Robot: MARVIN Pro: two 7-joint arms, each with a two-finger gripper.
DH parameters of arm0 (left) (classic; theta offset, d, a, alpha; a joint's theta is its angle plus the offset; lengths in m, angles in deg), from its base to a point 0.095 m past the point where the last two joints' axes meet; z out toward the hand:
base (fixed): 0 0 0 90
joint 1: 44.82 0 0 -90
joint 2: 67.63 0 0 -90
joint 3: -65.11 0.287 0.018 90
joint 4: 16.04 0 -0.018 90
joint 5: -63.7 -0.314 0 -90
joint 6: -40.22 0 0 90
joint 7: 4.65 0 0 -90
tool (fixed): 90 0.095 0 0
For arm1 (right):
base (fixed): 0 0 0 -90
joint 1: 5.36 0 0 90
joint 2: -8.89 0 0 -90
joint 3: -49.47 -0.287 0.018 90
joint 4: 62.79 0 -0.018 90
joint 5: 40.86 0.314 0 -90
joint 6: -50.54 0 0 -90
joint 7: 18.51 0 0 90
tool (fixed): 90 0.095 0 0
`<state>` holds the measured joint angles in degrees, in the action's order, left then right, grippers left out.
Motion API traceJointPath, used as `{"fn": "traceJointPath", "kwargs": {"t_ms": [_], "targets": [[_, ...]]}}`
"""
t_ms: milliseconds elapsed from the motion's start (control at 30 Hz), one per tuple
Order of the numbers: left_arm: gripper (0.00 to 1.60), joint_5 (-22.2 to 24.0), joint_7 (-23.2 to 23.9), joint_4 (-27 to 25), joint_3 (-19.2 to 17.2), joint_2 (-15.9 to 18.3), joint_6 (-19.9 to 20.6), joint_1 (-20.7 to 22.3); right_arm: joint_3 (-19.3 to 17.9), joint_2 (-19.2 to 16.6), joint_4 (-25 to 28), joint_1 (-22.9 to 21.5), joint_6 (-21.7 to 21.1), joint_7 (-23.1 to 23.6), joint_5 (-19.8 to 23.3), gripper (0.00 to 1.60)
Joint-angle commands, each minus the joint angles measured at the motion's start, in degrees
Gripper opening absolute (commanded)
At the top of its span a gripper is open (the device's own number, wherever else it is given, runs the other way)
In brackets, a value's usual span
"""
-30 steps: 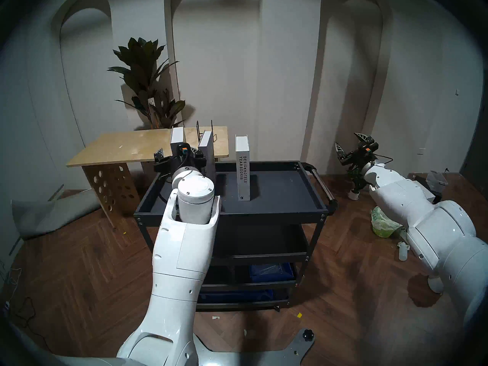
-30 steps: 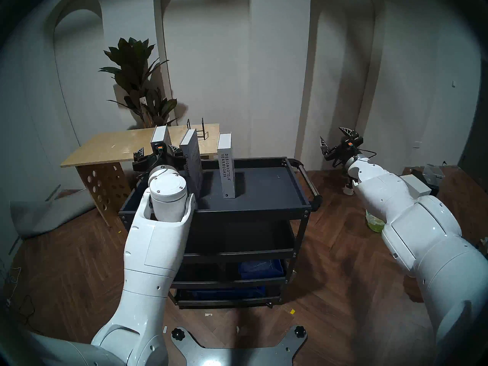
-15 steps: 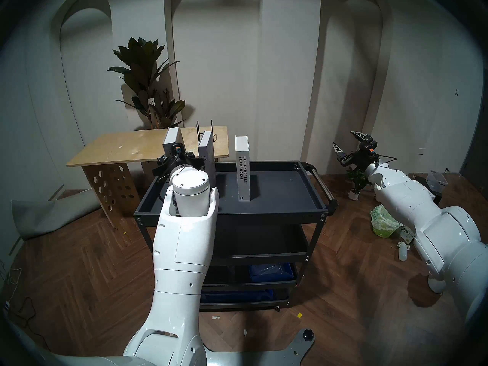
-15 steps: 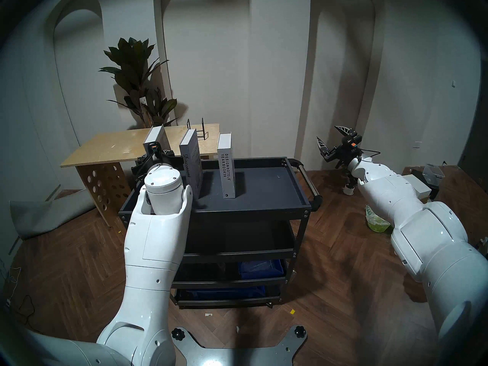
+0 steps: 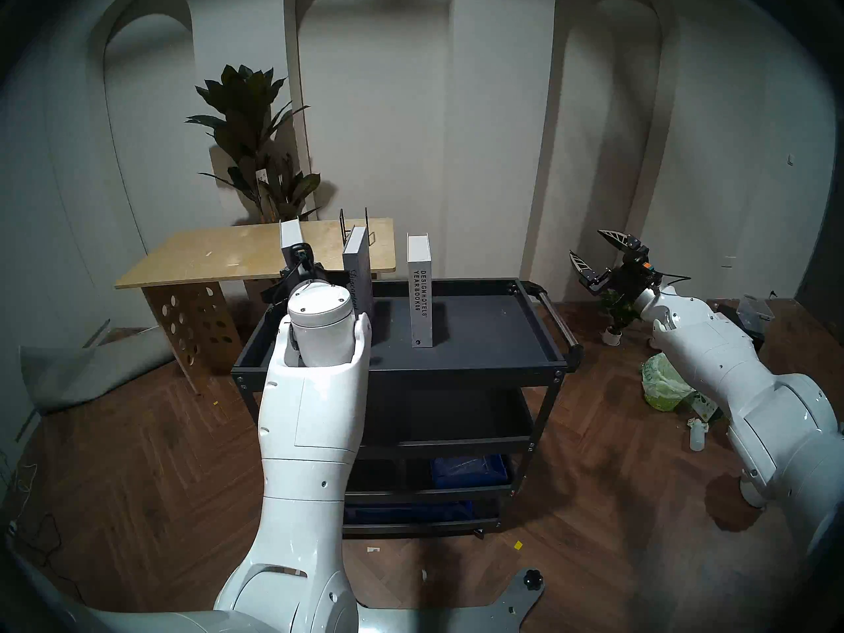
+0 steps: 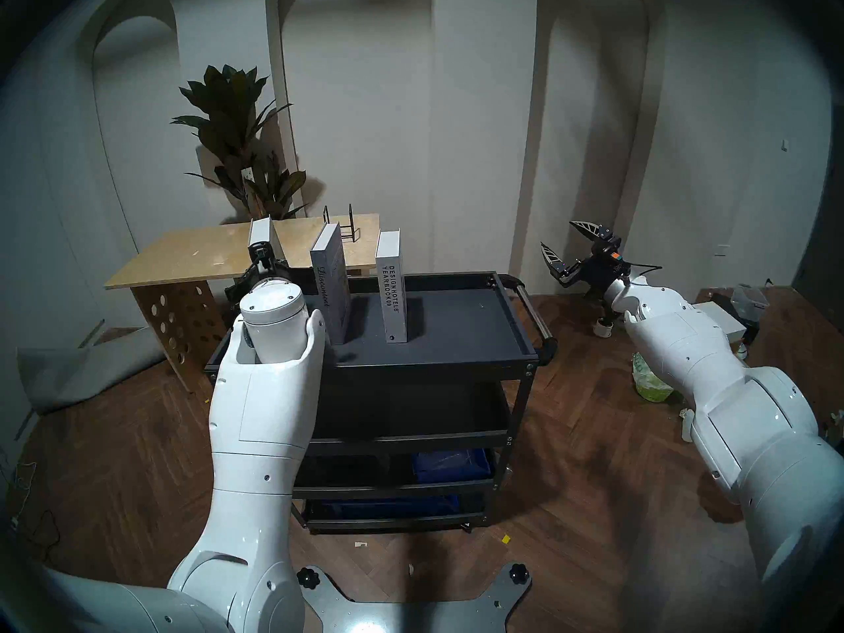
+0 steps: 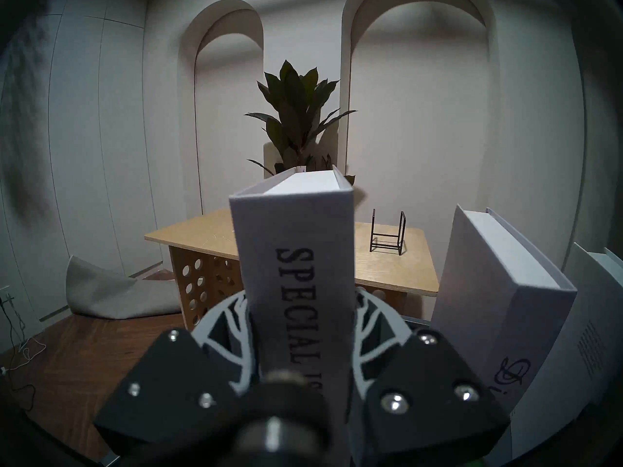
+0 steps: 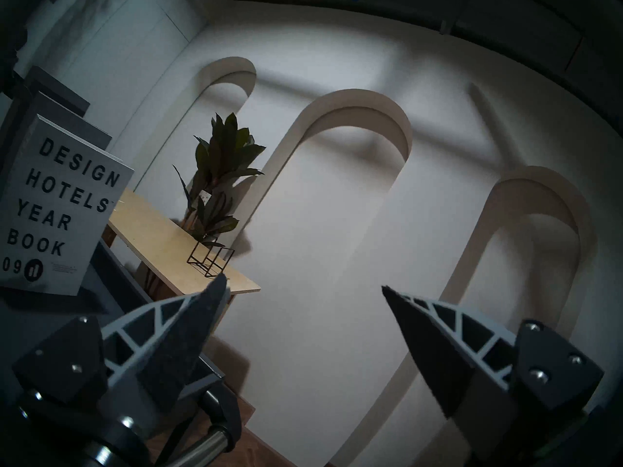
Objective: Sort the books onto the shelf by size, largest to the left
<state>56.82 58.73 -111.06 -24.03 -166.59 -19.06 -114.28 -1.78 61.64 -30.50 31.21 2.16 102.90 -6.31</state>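
My left gripper [image 7: 301, 324] is shut on the tall grey "SPECIAL ISSUE" book [image 7: 296, 254], one finger on each cover. In the head view this book [image 5: 291, 237] is at the far left end of the cart's dark top tray [image 5: 484, 330]; my left arm hides its base. The "Discontent" book [image 5: 358, 271] stands just right of it, leaning slightly. The white "DESIGNHOTELS YEARBOOK09" book [image 5: 420, 294] stands upright mid-tray. My right gripper [image 5: 596, 253] is open and empty, in the air right of the cart; its wrist view shows it [image 8: 303, 284] beside the yearbook [image 8: 57, 207].
A plywood table [image 5: 205, 257] with a black wire rack [image 5: 356, 230] stands behind the cart, with a potted plant [image 5: 255, 138] behind it. The cart's steel handle [image 5: 555, 317] is on its right side. A green bag [image 5: 660, 390] and small bottles lie on the floor at the right.
My left gripper went from open around the tall book to shut on it, and book and gripper shifted left, away from the "Discontent" book. My right arm drifted slightly, still open.
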Motion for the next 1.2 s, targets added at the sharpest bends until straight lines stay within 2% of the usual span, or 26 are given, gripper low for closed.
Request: {"fn": "traceJointPath", "kwargs": {"t_ms": [0,333,567,867,1167], "targets": [[0.0,-0.8,2.4,-1.3,1.2,2.7,0.4,1.0,-1.6,-2.6,5.3,1.6,-1.2,2.2,3.0,1.6],[0.0,-1.8,7.1,-1.7,3.2,6.8,1.5,0.5,-3.5,-5.1,12.3,5.5,-5.6,4.6,7.5,1.6],[0.0,-2.2,10.4,-1.7,3.6,9.9,1.7,0.7,-4.9,-7.7,18.8,9.2,-10.2,5.0,11.0,1.6],[0.0,-1.1,15.4,-0.5,1.7,13.5,1.2,1.5,-6.3,-10.9,26.0,13.6,-16.1,4.0,14.7,1.6],[0.0,2.3,20.7,1.0,-1.6,14.9,1.0,2.5,-7.6,-14.3,33.8,17.7,-21.9,0.5,17.3,1.6]]}}
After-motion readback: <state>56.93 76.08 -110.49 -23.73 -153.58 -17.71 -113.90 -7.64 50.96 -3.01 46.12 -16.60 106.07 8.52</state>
